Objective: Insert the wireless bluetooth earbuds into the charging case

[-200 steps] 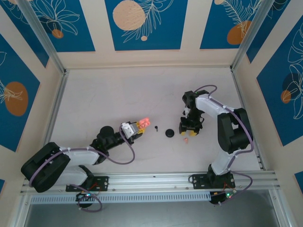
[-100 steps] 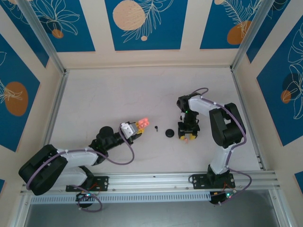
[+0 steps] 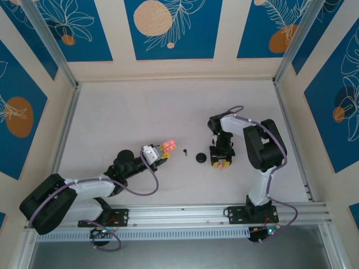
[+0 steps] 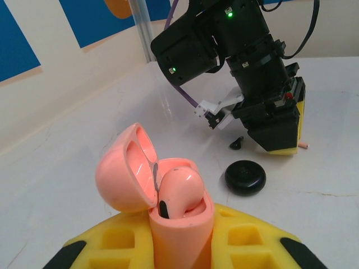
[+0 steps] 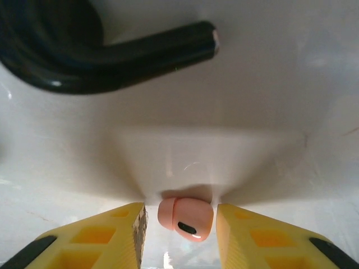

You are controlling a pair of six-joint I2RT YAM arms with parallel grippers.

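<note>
Here an earbud (image 5: 186,218) lies between spread right fingers (image 5: 106,235); left fingers (image 4: 120,241) grip the case (image 4: 180,227).

Your left arm (image 3: 84,184) and right arm (image 3: 263,148) were built from bulky black joint housings linked by white shells. A purple cable (image 4: 187,97) ran along each arm in loose loops. Small green indicator lights (image 4: 228,12) glowed on the right arm's black wrist housing. A white bracket sat just behind the left gripper (image 3: 164,149). Both it and the right gripper (image 3: 220,163) had blocky yellow fingers (image 5: 101,235), moulded with square pockets and marked with black patches at the corners.
</note>
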